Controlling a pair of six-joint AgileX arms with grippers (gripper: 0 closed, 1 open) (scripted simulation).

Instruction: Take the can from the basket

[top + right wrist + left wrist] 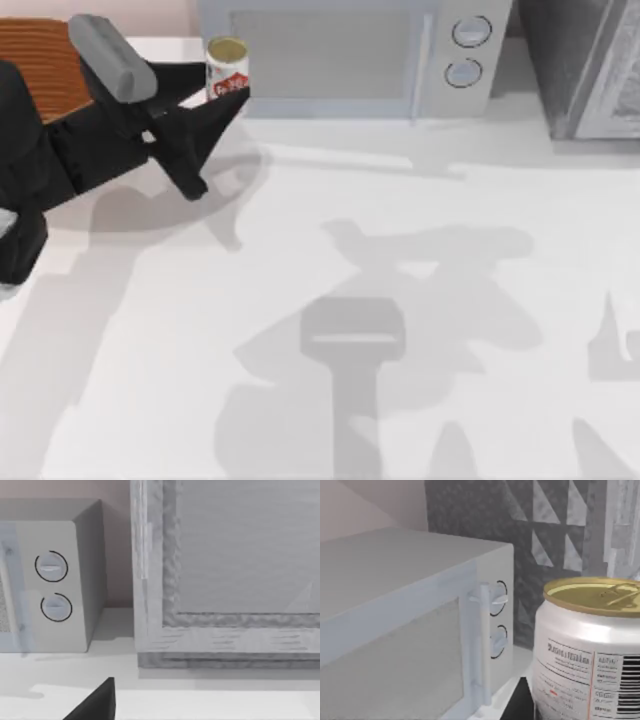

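At the far left of the top view sits the basket (35, 65), and just to its right the left pincer (222, 105) holds the can (227, 68) clamped between its fingers — out of the basket, in front of the microwave (340, 55). The can stands upright, long axis vertical, gold top up. The removal looks nearly done; next comes setting it on the surface (400, 300) and releasing. Whether the right pincer (92, 702) is open, I cannot tell.
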